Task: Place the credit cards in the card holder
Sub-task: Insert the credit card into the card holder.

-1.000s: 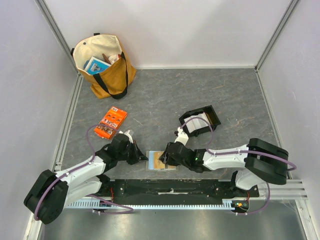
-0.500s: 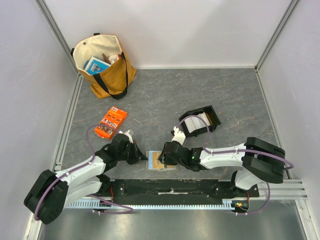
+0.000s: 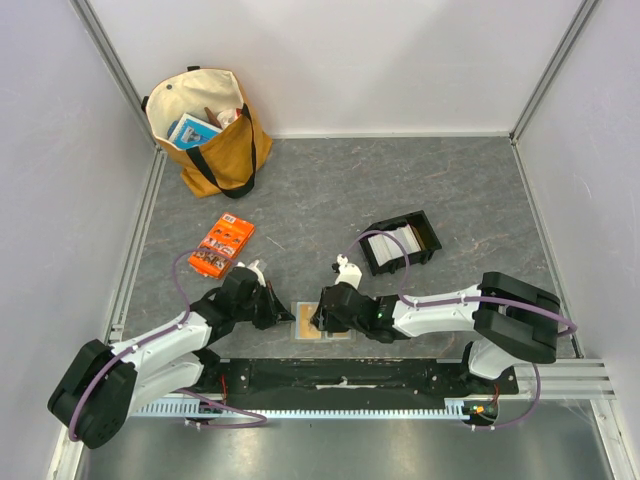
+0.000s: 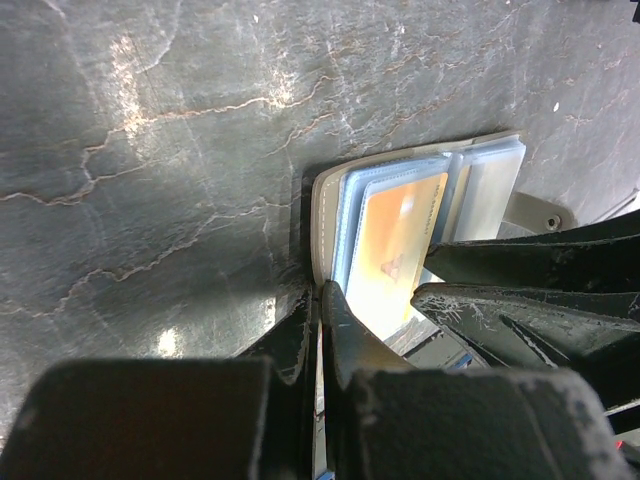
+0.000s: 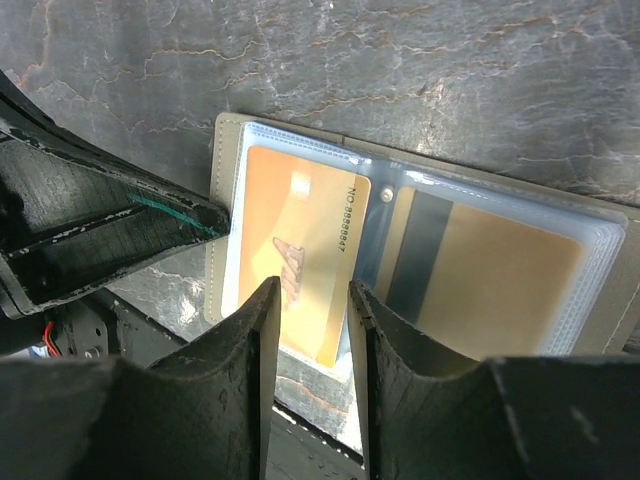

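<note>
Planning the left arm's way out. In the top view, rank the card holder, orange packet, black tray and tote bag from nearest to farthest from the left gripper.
From the left gripper:
1. card holder, at its fingertips, by the near edge.
2. orange packet, farther back, on the left.
3. black tray, across on the right.
4. tote bag, in the far left corner.

Lab cell, white enclosure walls

Bright even overhead view, dimmer wrist views, glossy glare on the table, blurred near foreground
</note>
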